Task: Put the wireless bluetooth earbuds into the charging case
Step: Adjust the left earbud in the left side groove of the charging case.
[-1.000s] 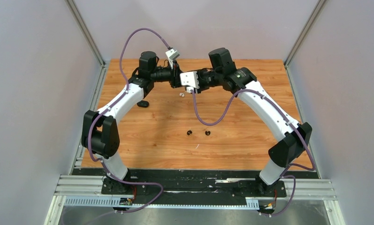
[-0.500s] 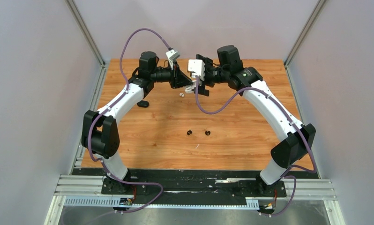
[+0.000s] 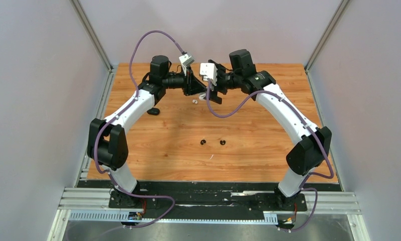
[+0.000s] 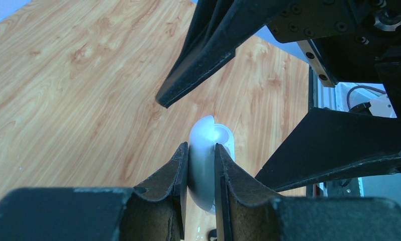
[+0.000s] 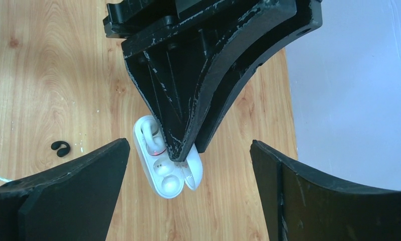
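Note:
My left gripper (image 4: 202, 150) is shut on the white charging case (image 4: 204, 168) and holds it above the table. In the right wrist view the case (image 5: 164, 173) hangs open, with one white earbud (image 5: 150, 134) seated in its upper slot and the lower slot bare. My right gripper (image 5: 188, 144) stands wide open just in front of the case, holding nothing. Another white earbud (image 3: 194, 101) lies on the wood under the two grippers. Two black earbuds (image 3: 203, 142) (image 3: 222, 142) lie mid-table.
A black case (image 3: 153, 111) lies on the wooden table (image 3: 269, 130) beside the left arm. Both arms meet at the far middle of the table. Grey walls close in the sides and the back.
My right gripper has opened wide and drawn back a little to the right from the case. The left gripper has kept its hold and place.

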Available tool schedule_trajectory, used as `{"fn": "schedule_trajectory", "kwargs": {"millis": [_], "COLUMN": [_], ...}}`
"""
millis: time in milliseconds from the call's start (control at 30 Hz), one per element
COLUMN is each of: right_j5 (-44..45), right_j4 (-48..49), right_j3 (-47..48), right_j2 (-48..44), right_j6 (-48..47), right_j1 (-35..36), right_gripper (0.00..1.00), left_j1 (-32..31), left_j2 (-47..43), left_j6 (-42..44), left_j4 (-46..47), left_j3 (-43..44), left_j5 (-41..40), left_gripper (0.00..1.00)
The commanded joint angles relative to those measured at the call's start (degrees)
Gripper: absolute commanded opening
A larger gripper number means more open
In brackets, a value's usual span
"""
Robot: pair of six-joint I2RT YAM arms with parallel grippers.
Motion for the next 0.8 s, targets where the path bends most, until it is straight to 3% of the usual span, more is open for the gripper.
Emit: {"fn": "schedule_trajectory", "kwargs": {"millis": [0,767], "right_j5": [-1.51,1.1], "right_j4": [1.57,2.6], "right_j3": [3.04,2.5], "right_j2": [0.93,2.15], "right_j6": [1.57,3.12], "right_j1": [0.02,0.02], "right_gripper": [0.96,0.94], "left_j1": [-0.36,-0.83], "left_j2": [-3.29,-3.84], "left_j6": [1.98,4.79], "left_j4": [0.07,-0.65], "left_j3": [0.02,0.05], "left_j5": [1.34,2.24], "left_gripper": [0.0,0.0]}}
